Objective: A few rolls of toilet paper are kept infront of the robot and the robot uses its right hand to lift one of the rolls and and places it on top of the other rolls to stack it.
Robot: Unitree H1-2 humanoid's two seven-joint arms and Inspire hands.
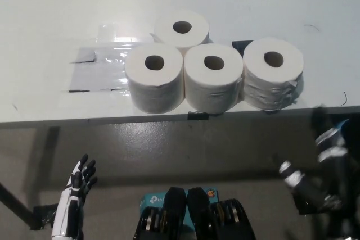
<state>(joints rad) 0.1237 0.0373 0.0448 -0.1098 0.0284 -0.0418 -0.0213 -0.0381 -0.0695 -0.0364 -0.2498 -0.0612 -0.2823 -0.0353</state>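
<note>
Nearest, below the table edge, the white left hand (81, 179) hangs at lower left with fingers spread, holding nothing. At lower right the black right hand (315, 181) is blurred; whether its fingers are apart or closed cannot be told, and it touches no roll. Beyond, on the white table (45, 21), four toilet paper rolls stand upright. Three form a front row near the edge: left roll (154, 78), middle roll (213, 77), right roll (273, 73), sides touching or nearly so. The back roll (181, 28) stands behind, between the left and middle ones. None is stacked.
</note>
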